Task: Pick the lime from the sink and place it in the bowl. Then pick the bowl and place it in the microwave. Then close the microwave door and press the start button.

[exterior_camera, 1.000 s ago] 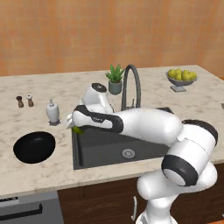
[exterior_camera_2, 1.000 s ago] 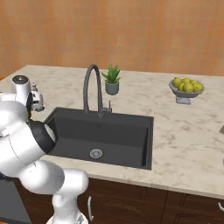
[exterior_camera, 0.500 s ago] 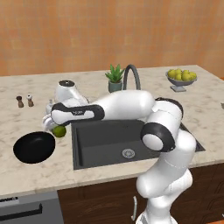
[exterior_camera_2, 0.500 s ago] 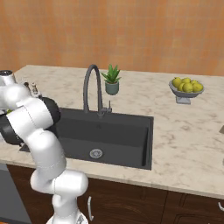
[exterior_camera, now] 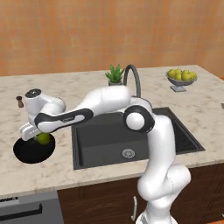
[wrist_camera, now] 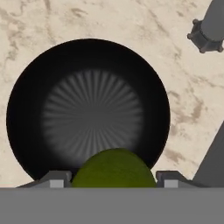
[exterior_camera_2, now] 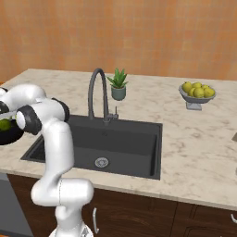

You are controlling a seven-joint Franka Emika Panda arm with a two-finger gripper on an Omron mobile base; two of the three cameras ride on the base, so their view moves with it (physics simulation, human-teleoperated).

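Yellow-green, the lime sits pinched between the gripper fingers at the left of the left base view, directly above the glossy black bowl on the marble counter. Half a second ago the lime hung beside the bowl's right rim, near the left edge of the sink; a second ago it was over the sink's far-left corner. The arm has since swung further left, so the fruit now hangs over the bowl's upper right part, with the white forearm stretched across the sink's left edge.

From the hand view the bowl lies straight below, its ribbed centre plain, and the lime bulges up at the bottom middle between the two grey fingertips, which press on it from either side. That view also catches the foot of the soap dispenser at the upper right corner, which the arm hides in the left base view.

At the far left edge of the right base view, a sliver of lime and bowl show behind the elbow. That view gives the faucet, potted plant and fruit dish clearly.
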